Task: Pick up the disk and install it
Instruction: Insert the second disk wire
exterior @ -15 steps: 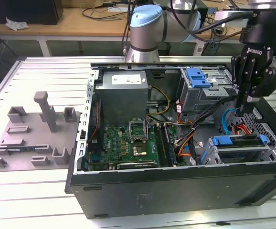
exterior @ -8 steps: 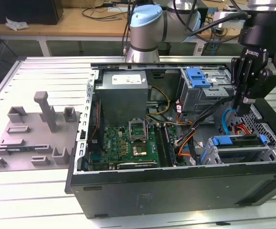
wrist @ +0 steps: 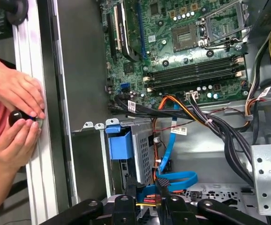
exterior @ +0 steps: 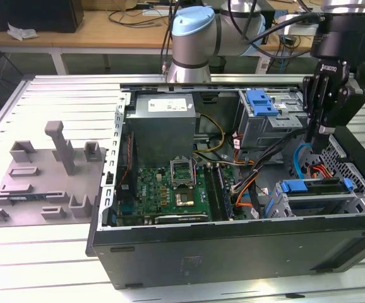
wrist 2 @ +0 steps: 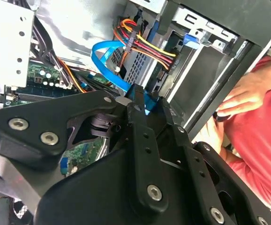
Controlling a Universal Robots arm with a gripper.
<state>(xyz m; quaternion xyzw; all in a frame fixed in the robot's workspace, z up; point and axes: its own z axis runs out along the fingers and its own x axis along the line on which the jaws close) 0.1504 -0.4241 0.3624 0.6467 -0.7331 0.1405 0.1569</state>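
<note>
The disk (exterior: 315, 187) appears seated in the drive cage (exterior: 318, 201) at lower right; the gripper (exterior: 318, 129) hovers above, fingers part open, empty.

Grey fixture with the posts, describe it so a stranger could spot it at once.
Find the open computer case lying on the slatted metal table. Beside it, on the exterior view's left, a flat grey plastic fixture sits on the table. It alone is plain grey with upright posts, no wiring.
</note>
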